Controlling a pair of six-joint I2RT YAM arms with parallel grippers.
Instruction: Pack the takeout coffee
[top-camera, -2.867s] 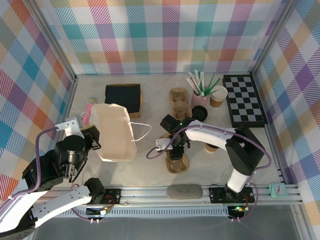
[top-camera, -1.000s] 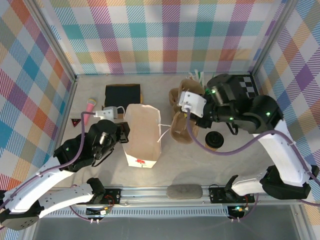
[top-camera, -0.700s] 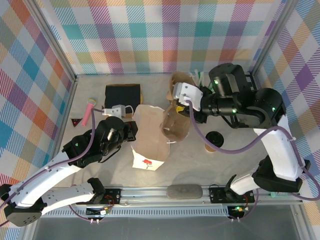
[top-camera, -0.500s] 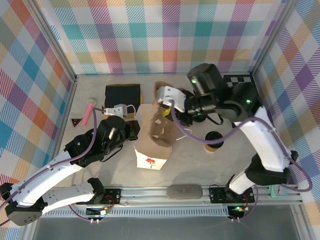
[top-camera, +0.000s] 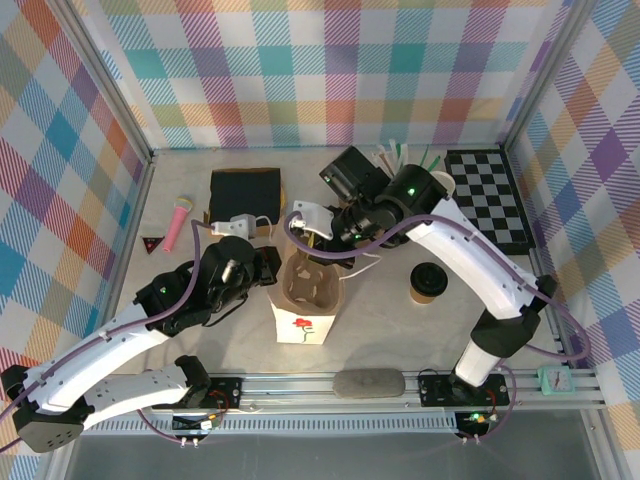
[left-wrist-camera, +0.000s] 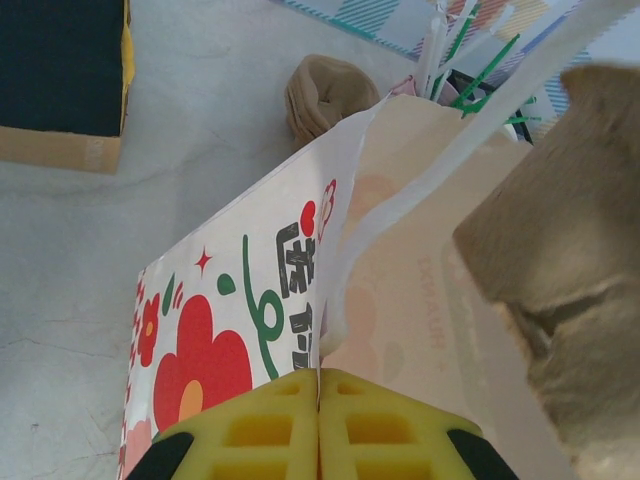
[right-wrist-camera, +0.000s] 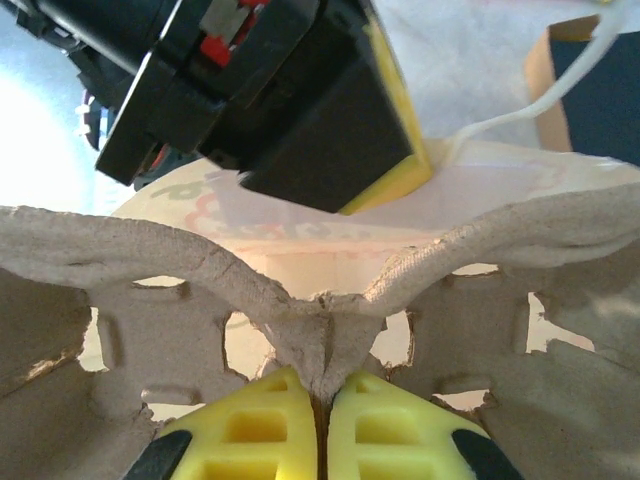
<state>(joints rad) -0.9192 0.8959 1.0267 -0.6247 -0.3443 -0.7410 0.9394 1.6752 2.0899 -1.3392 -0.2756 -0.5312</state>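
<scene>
Well, step in hand: pulp cup carrier (right-wrist-camera: 150, 265) lowered into the paper bag (left-wrist-camera: 230, 320); best sunk level, clear of the walls.
Left gripper (left-wrist-camera: 318, 400): clamped on the bag rim.
Right gripper (right-wrist-camera: 322, 395): pinched shut on the carrier's centre ridge.
Takeout coffee (top-camera: 427, 283): stood lidded near the bag, to its right (unpacked).
Views: coffee seen from above; grips plain at the wrists.

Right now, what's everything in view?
takeout coffee: one, brown with black lid, right of the bag
paper bag: one, white with red flower, upright, centre
cup carriers: two, brown pulp, one in the bag's mouth, one on the table, far side
straws: several, white and green, far side
checkerboard: one, black and white, far right
black block: one, tan-edged, far left
pink toy: one, pink, left
left pincer: one, yellow, shut on the paper bag's rim
right pincer: one, yellow, shut on a cup carrier
</scene>
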